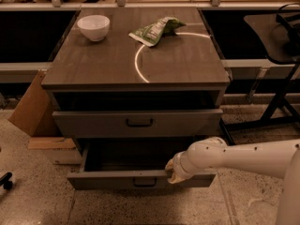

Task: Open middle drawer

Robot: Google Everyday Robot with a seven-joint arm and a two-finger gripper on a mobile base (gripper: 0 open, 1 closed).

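Note:
The middle drawer [112, 179] is a wide grey-brown drawer with a small dark loop handle [144, 182] at its centre. It stands pulled well out from the cabinet, and its dark inside [131, 153] shows. My gripper [175, 171] is at the top edge of the drawer front, just right of the handle. My white arm [243, 158] reaches in from the right. The lowest drawer is hidden below the open one.
The taller top drawer [93, 123] sits slightly out under the cabinet top [93, 64]. The top holds a white bowl [93, 27] and a green chip bag [154, 30]. A cardboard box [30, 104] leans at the left. A black stand [276, 93] is at the right.

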